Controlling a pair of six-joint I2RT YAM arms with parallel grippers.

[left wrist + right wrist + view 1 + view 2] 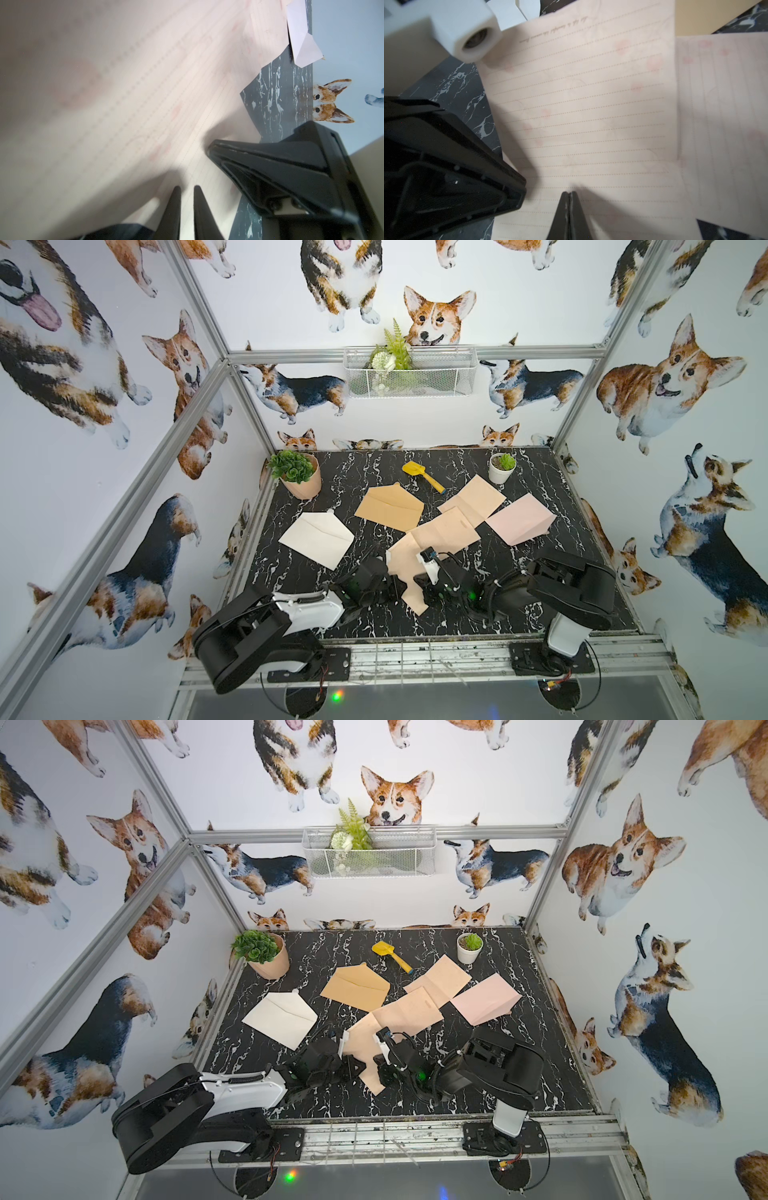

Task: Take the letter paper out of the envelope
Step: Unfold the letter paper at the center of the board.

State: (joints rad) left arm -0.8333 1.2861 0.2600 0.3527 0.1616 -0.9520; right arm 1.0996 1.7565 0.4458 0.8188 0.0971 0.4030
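Observation:
A peach lined letter paper (pixel 405 568) lies bent near the table's front, between my two grippers, and fills both wrist views (pixel 591 114). My right gripper (pixel 569 192) is shut, its tips pinching a crease of this sheet. My left gripper (pixel 187 187) stands a narrow gap apart over the same sheet (pixel 145 104), which shows through the gap. Three envelopes lie flat farther back: white (pixel 318 537), tan (pixel 390 506) and pink (pixel 519 518). None of them is held.
Two more peach sheets (pixel 446 531) (pixel 473 497) lie unfolded behind the grippers. A yellow toy shovel (pixel 422 477), a small white pot (pixel 500 468) and a larger potted plant (pixel 299 477) stand along the back. Metal frame posts and walls close in the table.

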